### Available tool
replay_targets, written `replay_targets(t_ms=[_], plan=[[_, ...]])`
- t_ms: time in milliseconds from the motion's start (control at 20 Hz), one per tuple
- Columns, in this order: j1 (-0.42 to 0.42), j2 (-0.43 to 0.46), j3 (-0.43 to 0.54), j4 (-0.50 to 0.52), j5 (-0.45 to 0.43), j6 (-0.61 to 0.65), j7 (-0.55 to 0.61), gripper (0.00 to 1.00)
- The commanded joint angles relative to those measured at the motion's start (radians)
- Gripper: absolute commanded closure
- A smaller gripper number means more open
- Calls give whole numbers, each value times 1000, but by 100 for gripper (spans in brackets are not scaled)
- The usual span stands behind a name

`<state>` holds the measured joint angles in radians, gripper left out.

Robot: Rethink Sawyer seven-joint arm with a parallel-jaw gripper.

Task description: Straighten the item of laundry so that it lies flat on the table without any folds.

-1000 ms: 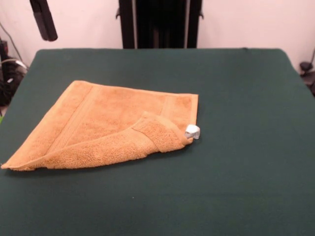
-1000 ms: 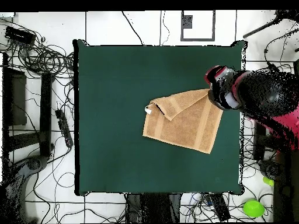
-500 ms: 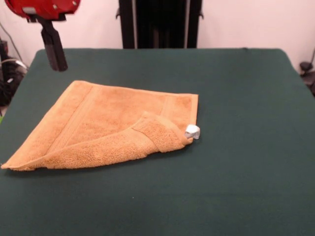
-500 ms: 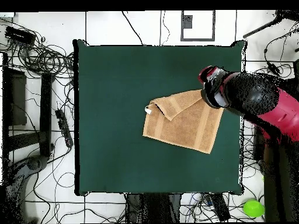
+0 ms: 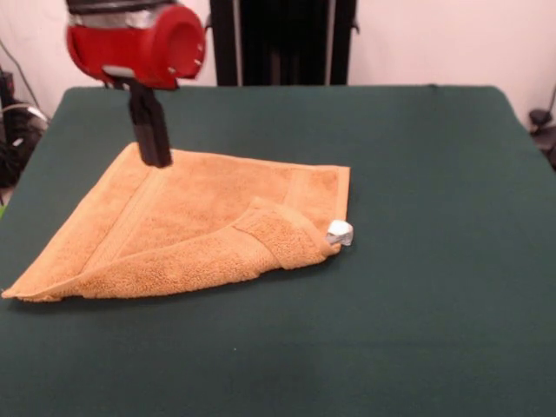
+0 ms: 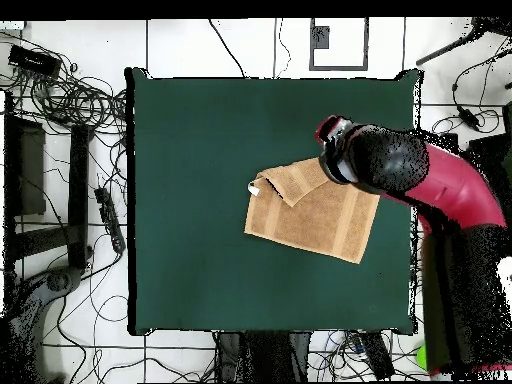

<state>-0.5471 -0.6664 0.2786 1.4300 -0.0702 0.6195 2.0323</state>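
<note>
The golden-orange towel (image 5: 187,217) lies on the dark green table (image 5: 417,261), left of centre in the front view. Its near-right corner is folded back over the cloth, with the white tag (image 5: 339,232) at the fold's tip. My gripper (image 5: 155,156) hangs from the red wrist and its tips are well above the table, lined up with the towel's far-left corner in the front view. It looks shut, one dark bar with no gap, and holds nothing. It does not touch the cloth. In the overhead view the arm (image 6: 400,170) covers the towel's (image 6: 310,215) upper right corner and hides the gripper.
Cables and floor gear (image 6: 70,100) lie beyond the table's left edge in the overhead view. The black pedestal (image 5: 282,39) stands behind the table's far edge.
The arm has moved a little further in over the table and come down. The gripper is still well above the table. The towel has not moved.
</note>
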Motion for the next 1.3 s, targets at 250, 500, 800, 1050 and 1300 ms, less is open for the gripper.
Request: replay_targets(t_ms=[250, 500, 800, 1050, 1300], plan=[[110, 91, 52, 78, -16, -34, 56, 100], [147, 159, -16, 24, -99, -29, 21, 100], [148, 207, -69, -11, -220, 18, -72, 100], [140, 159, -85, -5, -280, 123, -110, 100], [105, 55, -58, -15, -285, 286, -189, 100]])
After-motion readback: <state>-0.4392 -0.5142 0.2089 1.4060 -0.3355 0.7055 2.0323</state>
